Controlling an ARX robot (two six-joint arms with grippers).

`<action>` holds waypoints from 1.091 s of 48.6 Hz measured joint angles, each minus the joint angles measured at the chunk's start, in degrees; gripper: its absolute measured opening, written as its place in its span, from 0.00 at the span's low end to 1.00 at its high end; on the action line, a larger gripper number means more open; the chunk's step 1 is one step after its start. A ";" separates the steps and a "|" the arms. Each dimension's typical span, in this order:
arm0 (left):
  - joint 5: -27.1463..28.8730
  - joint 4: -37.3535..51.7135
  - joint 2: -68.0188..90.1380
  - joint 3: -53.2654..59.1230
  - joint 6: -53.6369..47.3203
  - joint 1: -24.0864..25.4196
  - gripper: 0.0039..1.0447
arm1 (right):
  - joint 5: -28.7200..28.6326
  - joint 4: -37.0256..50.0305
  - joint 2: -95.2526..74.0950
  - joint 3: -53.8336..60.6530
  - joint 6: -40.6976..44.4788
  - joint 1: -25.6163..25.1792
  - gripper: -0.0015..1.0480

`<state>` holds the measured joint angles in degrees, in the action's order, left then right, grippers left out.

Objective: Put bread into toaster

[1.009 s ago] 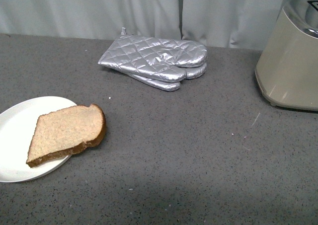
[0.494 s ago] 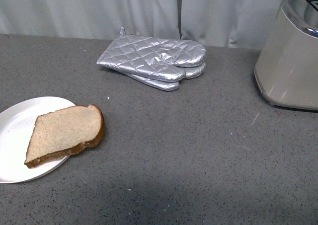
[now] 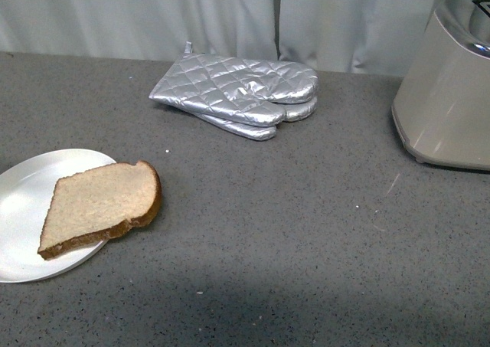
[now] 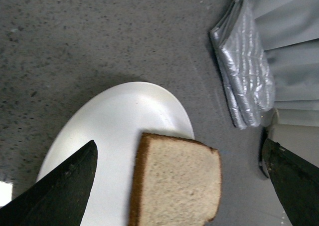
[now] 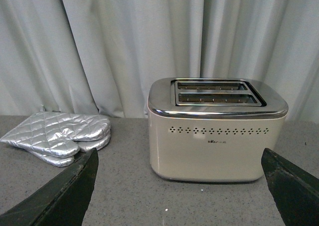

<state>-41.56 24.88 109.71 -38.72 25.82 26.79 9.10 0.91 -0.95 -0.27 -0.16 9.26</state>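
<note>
The bread lies flat on a round white plate at the front left, its rounded top hanging over the plate's right edge. In the left wrist view the bread lies between the two dark fingers of my open left gripper, which is still off to the left of it. The beige toaster stands at the far right, partly cut off. In the right wrist view the toaster stands ahead of my open, empty right gripper, its two chrome slots facing up. Neither arm shows in the front view.
Silver quilted oven mitts lie stacked at the back middle of the grey speckled counter; they also show in the left wrist view and the right wrist view. A pale curtain hangs behind.
The front view has shifted very slightly; the bread, plate, mitts and toaster stay where they were.
</note>
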 joint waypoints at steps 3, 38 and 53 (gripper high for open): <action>0.55 -1.16 1.62 -1.18 -1.77 0.26 0.94 | 0.00 0.00 0.00 0.00 0.00 0.00 0.91; 5.38 -15.37 9.64 -7.58 -21.66 0.31 0.94 | 0.00 0.00 0.00 0.00 0.00 0.00 0.91; 5.68 -19.63 9.51 -6.38 -25.86 -2.86 0.59 | 0.00 0.00 0.00 0.00 0.00 0.00 0.91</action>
<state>-35.88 5.26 119.22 -45.10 -0.03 23.92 9.10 0.91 -0.95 -0.27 -0.16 9.26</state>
